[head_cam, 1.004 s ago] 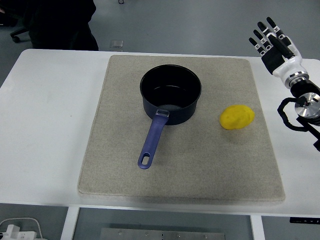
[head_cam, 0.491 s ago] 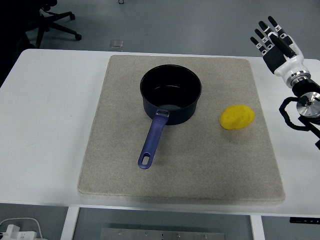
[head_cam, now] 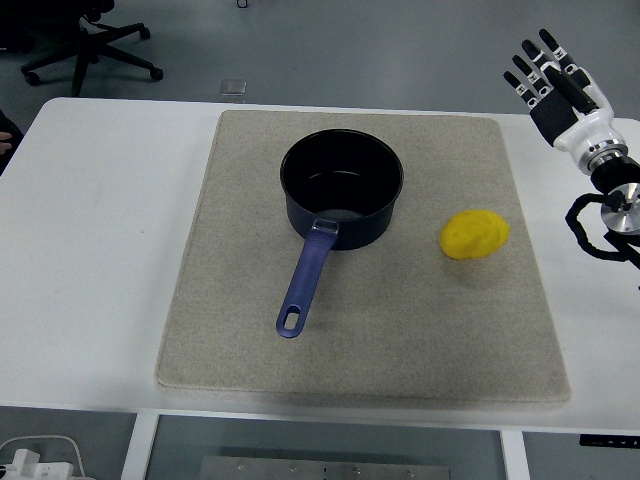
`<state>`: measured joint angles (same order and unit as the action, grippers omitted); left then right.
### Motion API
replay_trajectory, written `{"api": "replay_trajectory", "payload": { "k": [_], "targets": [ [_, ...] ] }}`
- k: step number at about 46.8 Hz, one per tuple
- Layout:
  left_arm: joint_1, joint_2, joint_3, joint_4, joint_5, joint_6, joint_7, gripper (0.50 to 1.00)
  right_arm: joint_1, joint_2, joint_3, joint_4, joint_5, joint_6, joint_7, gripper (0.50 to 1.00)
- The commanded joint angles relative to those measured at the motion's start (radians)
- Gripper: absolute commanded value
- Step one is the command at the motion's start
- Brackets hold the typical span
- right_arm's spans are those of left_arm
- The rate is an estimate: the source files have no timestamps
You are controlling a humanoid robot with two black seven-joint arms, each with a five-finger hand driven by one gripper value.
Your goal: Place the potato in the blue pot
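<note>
A yellow potato (head_cam: 475,234) lies on the right part of a beige mat (head_cam: 400,340). The blue pot (head_cam: 341,187) stands upright at the mat's middle rear, its inside dark and holding nothing I can see, its blue handle (head_cam: 305,279) pointing toward the near edge. My right hand (head_cam: 550,80) hovers over the table's far right corner, up and to the right of the potato, fingers spread and holding nothing. No left arm shows.
The white table (head_cam: 100,250) extends left of the mat. An office chair base (head_cam: 95,50) stands on the floor at the top left. A white cable and plug (head_cam: 35,460) lie below the table's near left edge.
My right hand has drifted slightly right and back. The dark figure at the top left has gone, uncovering the chair base. Pot and potato have not moved.
</note>
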<state>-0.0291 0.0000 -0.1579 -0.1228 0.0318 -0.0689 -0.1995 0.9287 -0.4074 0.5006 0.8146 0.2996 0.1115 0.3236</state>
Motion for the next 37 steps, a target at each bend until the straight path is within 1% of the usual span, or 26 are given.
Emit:
{"api": "replay_trajectory", "payload": {
  "k": [1, 11, 15, 22, 27, 37],
  "targets": [
    [0.0, 0.0, 0.0, 0.0, -0.001, 0.0, 0.0, 0.994, 0.025, -0.011, -0.011, 0.001, 0.0, 0.002, -0.002, 0.944],
    [0.0, 0.0, 0.0, 0.0, -0.001, 0.0, 0.0, 0.994, 0.03, -0.06, -0.017, 0.005, -0.031, -0.012, 0.002, 0.942],
    [0.0, 0.0, 0.0, 0.0, -0.001, 0.0, 0.0, 0.994, 0.022, -0.08, -0.017, 0.052, -0.074, -0.021, 0.008, 0.942],
    [0.0, 0.0, 0.0, 0.0, 0.0, 0.0, 0.0, 0.994, 0.021, -0.143, -0.024, 0.158, -0.172, -0.059, 0.009, 0.94],
    [0.0, 0.0, 0.0, 0.0, -0.001, 0.0, 0.0, 0.994, 0.024, -0.192, -0.037, 0.212, -0.237, -0.07, 0.009, 0.94],
    [0.0, 0.0, 0.0, 0.0, 0.0, 0.0, 0.0, 0.994, 0.032, -0.284, -0.112, 0.274, -0.338, -0.072, 0.009, 0.94]
  ]
}}
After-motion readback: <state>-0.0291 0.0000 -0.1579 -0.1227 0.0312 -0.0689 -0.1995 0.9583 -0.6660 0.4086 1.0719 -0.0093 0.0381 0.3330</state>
